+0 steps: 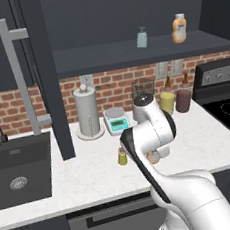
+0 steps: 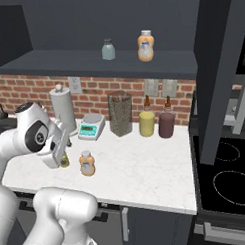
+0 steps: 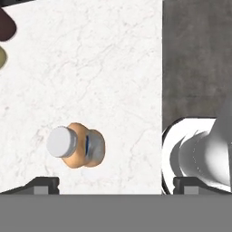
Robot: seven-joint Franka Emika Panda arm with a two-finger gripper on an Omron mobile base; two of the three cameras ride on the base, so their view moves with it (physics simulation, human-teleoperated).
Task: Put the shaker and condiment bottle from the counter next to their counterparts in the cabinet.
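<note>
hovering over the counter (image 2: 146,178), the gripper (image 3: 111,183) has fingers spread wide, grasping nothing; the condiment bottle (image 3: 77,146) stands below, off-centre, so next shift sideways, then descend

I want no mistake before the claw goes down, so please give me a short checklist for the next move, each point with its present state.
1. Claw open: ok.
2. Condiment bottle upright on the counter: ok.
3. Bottle centred between the fingers: not ok, it sits toward one finger.
4. Shaker upright on the counter, apart from the bottle: ok.
5. Cabinet open, shelf room beside the pale shaker and the whitish-capped bottle: ok.
6. Claw height above the bottle: cannot tell.
</note>
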